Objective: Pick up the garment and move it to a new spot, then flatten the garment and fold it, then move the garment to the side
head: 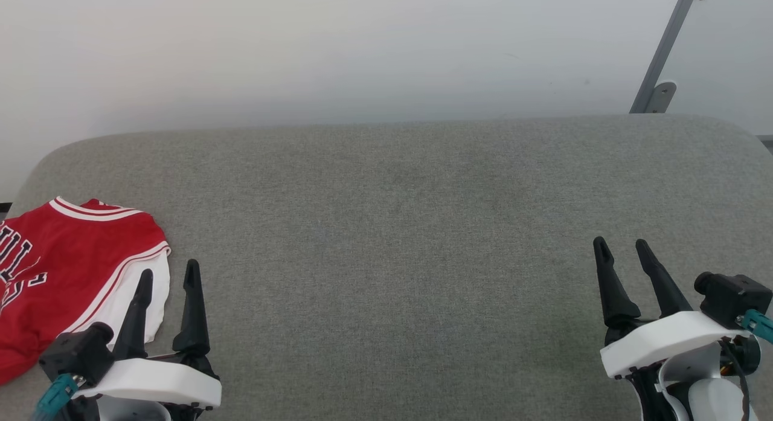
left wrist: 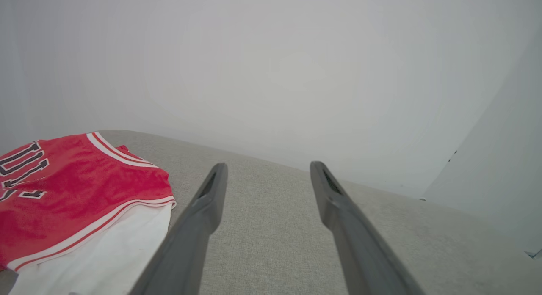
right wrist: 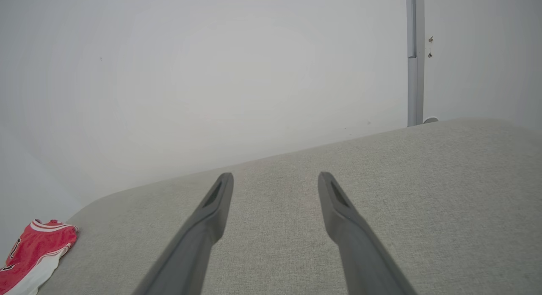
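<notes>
The garment [head: 66,270] lies lengthwise near-to-far, striped end toward the wall [head: 362,46] (left tool [head: 168,269] and right tool [head: 621,242] gape empty).

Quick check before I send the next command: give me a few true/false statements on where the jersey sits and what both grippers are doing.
1. The garment lies at the left end of the grey table. True.
2. The left gripper is shut on the garment. False: it is open and holds nothing, beside the garment's white part.
3. The right gripper is open and empty. True.
4. The garment's lettering is hidden, face down. False: black, white-outlined lettering shows on top.
</notes>
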Controlling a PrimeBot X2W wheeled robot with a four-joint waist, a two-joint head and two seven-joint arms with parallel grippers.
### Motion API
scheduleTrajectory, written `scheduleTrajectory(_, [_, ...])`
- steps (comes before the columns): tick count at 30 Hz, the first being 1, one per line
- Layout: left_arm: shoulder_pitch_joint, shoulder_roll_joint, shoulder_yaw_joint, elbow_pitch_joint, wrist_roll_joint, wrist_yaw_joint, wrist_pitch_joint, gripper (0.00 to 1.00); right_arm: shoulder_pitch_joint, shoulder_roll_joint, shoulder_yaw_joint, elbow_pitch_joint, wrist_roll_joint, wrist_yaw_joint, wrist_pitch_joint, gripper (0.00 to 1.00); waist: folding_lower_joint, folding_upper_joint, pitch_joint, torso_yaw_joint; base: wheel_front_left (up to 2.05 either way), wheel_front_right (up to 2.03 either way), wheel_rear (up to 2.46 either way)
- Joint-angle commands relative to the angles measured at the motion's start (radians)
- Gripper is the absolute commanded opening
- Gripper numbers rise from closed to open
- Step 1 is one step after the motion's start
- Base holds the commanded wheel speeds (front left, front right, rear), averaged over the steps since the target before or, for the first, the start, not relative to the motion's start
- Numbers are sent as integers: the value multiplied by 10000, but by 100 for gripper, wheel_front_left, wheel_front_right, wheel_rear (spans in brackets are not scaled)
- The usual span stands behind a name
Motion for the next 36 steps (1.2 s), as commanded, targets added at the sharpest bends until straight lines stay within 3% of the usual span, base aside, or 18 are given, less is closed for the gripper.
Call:
scheduleTrajectory(1, [40,69,-18,-115,261,-13,-102,100,-123,-36,-9,-99,-269,0,-118,100,0,0,-2,-2,0,0,0])
scheduleTrajectory(36, [275,279,-343,-182,2386,-159,-757,100,-54,-109,50,-427,-2806,-1,-611,100,0,0,3,-46,0,0,0])
